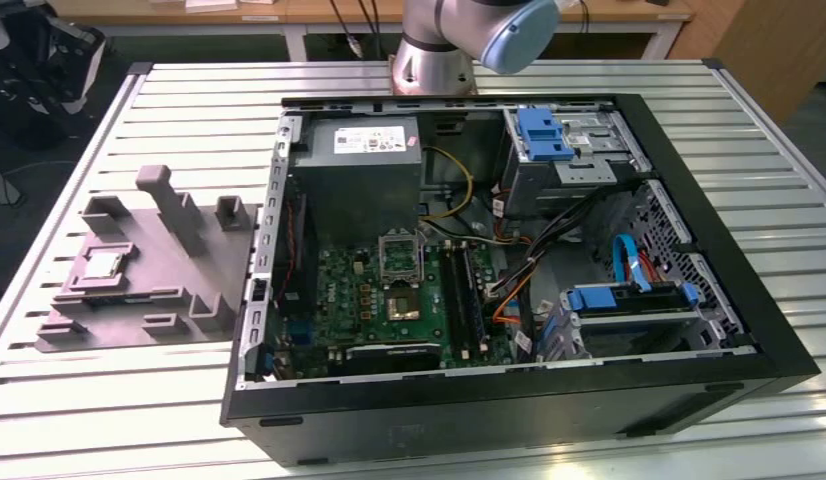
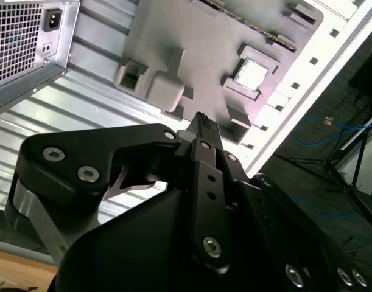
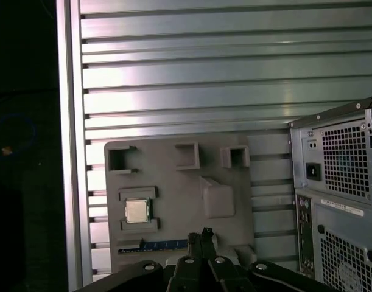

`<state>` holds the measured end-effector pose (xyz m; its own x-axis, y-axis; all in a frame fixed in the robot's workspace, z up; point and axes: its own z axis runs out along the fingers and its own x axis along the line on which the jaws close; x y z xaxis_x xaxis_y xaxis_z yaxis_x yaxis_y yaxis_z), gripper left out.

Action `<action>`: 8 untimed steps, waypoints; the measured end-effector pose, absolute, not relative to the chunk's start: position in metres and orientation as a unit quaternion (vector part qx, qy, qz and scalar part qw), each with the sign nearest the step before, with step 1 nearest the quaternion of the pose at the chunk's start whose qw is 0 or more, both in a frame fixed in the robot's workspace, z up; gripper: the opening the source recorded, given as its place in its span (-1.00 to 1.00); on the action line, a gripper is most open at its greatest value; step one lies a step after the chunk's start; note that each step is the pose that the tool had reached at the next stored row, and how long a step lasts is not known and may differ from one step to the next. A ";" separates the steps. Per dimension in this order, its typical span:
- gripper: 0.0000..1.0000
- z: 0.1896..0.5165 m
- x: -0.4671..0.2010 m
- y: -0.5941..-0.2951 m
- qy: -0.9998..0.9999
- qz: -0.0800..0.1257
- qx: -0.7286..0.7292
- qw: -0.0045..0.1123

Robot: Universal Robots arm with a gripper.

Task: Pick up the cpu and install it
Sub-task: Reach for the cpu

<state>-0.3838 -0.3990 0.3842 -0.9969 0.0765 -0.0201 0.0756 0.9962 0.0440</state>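
Observation:
The cpu (image 1: 104, 264) is a small silver square lying flat in a recess of the grey plastic fixture (image 1: 186, 285), at the exterior view's left, on the table beside the computer case. Both wrist views look down on it from high above: cpu (image 2: 251, 74) and cpu (image 3: 137, 210), each on the fixture (image 2: 173, 36) (image 3: 173, 182). My gripper (image 2: 201, 117) (image 3: 203, 234) hangs well above the fixture, its black fingers together with nothing between them. The silver-framed socket (image 1: 400, 252) sits on the green motherboard inside the case.
The open black computer case (image 1: 733, 300) fills the table's middle and right, holding a power supply (image 1: 362, 160), cables and blue drive bays (image 1: 627, 298). Upright blocks (image 1: 166, 195) rise from the fixture. My arm's base (image 1: 433, 60) stands behind the case. The slatted table's edge (image 3: 67, 152) is near the fixture.

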 end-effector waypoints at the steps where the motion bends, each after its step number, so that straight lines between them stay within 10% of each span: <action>1: -0.79 0.384 -0.385 -0.399 0.999 0.022 0.038 0.011; 8: -0.79 0.384 -0.392 -0.399 0.999 0.022 0.038 0.011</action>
<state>-0.3923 -0.3989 0.3837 -0.9969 0.0765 -0.0201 0.0755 0.9962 0.0440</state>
